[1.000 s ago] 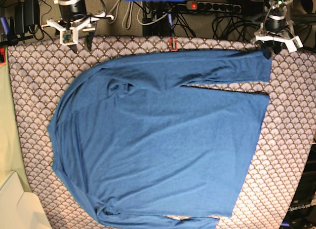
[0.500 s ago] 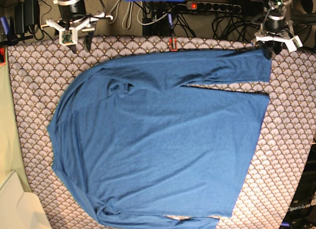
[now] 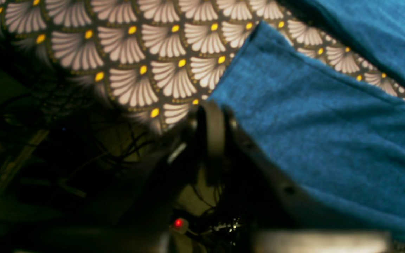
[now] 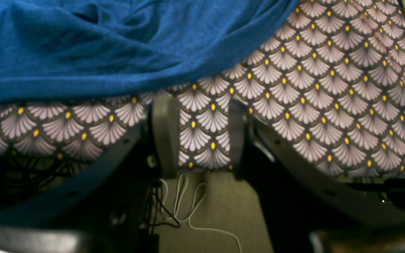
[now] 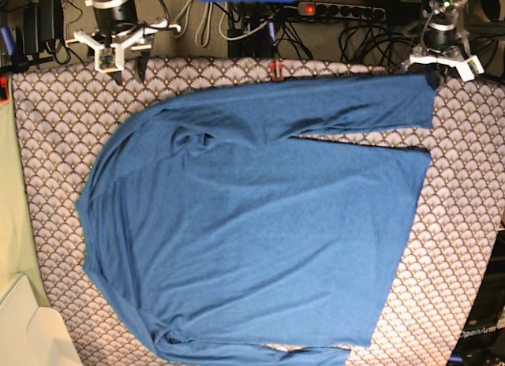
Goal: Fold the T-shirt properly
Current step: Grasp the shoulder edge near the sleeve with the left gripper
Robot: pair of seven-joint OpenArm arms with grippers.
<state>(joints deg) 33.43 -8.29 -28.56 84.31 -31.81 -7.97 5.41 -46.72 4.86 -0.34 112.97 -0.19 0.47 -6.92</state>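
Our left gripper [image 3: 212,121] pinches shut at the T-shirt's [image 5: 252,224] far-right sleeve cuff [image 5: 422,98]; our right gripper [image 4: 200,135] gapes empty. We should lift slowly and confirm the cuff is caught.

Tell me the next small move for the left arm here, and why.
Probably lift the sleeve cuff slightly and start carrying it in over the shirt body. The left gripper looks shut at the cuff corner of the T-shirt, whose sleeve lies stretched along the patterned cloth. The right gripper is open, over bare cloth.
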